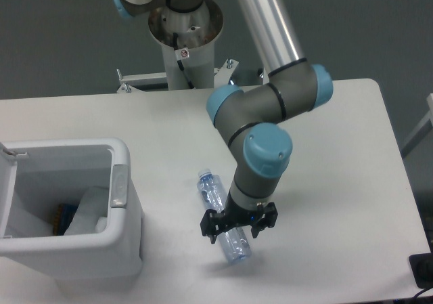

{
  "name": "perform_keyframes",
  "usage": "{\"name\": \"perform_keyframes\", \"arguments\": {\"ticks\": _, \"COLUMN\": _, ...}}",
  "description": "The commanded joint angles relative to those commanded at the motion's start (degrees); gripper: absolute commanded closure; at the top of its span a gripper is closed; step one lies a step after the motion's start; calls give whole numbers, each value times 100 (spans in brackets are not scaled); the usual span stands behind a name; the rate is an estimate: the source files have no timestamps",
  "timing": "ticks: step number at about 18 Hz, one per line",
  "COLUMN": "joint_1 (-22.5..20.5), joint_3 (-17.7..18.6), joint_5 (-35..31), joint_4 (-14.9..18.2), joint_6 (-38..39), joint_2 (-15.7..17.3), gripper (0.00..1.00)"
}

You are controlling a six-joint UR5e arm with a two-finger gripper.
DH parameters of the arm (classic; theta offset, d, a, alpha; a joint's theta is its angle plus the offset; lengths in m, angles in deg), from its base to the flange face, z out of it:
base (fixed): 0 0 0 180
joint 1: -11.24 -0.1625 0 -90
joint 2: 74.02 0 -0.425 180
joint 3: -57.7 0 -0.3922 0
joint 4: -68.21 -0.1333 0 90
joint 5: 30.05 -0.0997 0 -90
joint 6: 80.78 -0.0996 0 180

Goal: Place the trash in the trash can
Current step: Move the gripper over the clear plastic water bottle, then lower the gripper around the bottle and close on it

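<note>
While the claw (239,227) sits low over the table (338,155), its two open fingers are still above the lower half of the bottle (223,224), one on each side. They're wide open and still well above it, so they aren't pressing on it yet. Bottle lies flat on the table, long axis diagonal: cap end up-left, base end down-right, just past the claw. Fingers line up across that axis, so the grip goes over the narrow width, not along the length. That's the right orientation for a squeeze.

Grip point is off-centre, toward the base. My guess is the cap end sags a bit once lifted; crushed plastic may also give under the fingers.

Trash can (127,202) stands to the left of the bottle, near but not touching, lid swung open. White wrapper (88,212) is already inside it, so the bottle is the piece left. Next move as I read it: lower, close, lift clear of the rim, carry left over the opening, release.
</note>
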Motion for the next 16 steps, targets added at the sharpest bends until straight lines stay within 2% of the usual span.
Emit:
{"name": "perform_keyframes", "arguments": {"ticks": 7, "joint_1": 35, "joint_3": -44, "joint_5": -290, "joint_4": -9, "joint_6": 0, "joint_2": -185, "gripper": 0}}
{"name": "perform_keyframes", "arguments": {"ticks": 16, "joint_1": 53, "joint_3": -26, "joint_5": -326, "joint_4": -18, "joint_6": 9, "joint_2": -352, "gripper": 0}}
